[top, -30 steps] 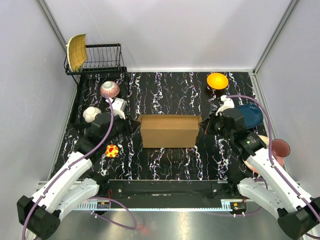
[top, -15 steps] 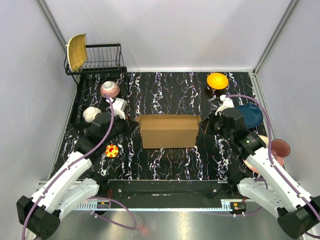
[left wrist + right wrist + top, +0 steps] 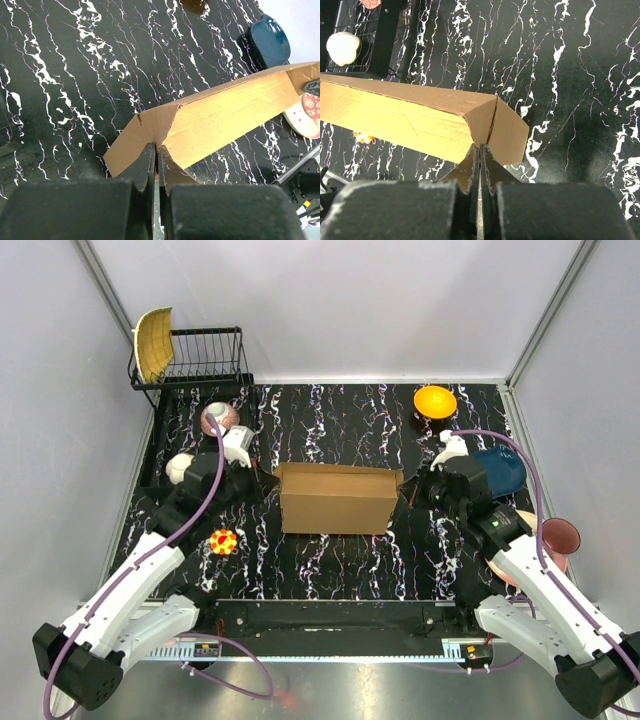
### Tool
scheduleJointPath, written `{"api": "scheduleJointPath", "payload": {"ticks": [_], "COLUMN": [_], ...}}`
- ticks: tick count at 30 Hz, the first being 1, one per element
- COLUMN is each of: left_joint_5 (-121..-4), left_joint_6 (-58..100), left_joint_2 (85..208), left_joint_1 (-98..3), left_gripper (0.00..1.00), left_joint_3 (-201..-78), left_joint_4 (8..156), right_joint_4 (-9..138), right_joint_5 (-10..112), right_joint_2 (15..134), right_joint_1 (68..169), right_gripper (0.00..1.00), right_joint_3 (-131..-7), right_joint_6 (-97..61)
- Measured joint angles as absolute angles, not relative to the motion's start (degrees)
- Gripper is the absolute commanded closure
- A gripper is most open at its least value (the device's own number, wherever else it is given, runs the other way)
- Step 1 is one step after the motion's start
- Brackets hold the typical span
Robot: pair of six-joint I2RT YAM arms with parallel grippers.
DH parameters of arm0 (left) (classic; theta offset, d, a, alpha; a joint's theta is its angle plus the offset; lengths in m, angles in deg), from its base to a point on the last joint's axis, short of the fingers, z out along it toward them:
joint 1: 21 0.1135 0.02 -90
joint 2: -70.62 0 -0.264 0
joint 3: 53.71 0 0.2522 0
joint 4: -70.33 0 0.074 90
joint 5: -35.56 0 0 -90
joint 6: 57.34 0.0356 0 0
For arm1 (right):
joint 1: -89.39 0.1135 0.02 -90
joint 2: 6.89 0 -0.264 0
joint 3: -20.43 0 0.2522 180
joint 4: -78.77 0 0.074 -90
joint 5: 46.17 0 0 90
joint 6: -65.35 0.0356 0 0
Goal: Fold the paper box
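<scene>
The paper box (image 3: 335,498) is a long brown cardboard shape held up in the air above the middle of the black marbled table. My left gripper (image 3: 266,480) is at its left end. In the left wrist view the left gripper (image 3: 157,151) is shut, pinching the edge of the paper box (image 3: 225,117) where an end flap meets the long wall. My right gripper (image 3: 408,490) is at the opposite end. In the right wrist view the right gripper (image 3: 480,150) is shut on the crease of the end flap of the paper box (image 3: 395,120).
A black dish rack (image 3: 205,358) with a yellow plate (image 3: 153,343) stands at the back left. A pink bowl (image 3: 218,418), a white object (image 3: 180,468) and a colourful ball (image 3: 224,541) lie left. An orange bowl (image 3: 435,400), a blue bowl (image 3: 505,468) and a maroon cup (image 3: 560,535) lie right.
My left gripper has shut on the box's left end and moved up a little, raising that end slightly. The right gripper has stayed where it was.
</scene>
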State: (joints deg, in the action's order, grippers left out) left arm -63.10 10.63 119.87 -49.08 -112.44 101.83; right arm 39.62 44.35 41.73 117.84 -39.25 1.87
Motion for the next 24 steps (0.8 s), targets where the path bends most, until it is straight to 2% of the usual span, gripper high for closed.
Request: {"api": "scheduleJointPath", "payload": {"ticks": [24], "left_joint_5": [-62.56], "left_joint_6": [-3.94], "left_joint_2": [120.29], "left_joint_1": [-49.08], "left_gripper": [1.0], "left_joint_3": [-113.07], "left_joint_4": [101.96], "right_joint_4": [39.2], "right_joint_5": [37.72], "right_joint_2": [41.64], "right_joint_1": [121.27], "right_gripper": [1.0], "right_joint_3": [-39.16], "right_joint_6": [-0.49]}}
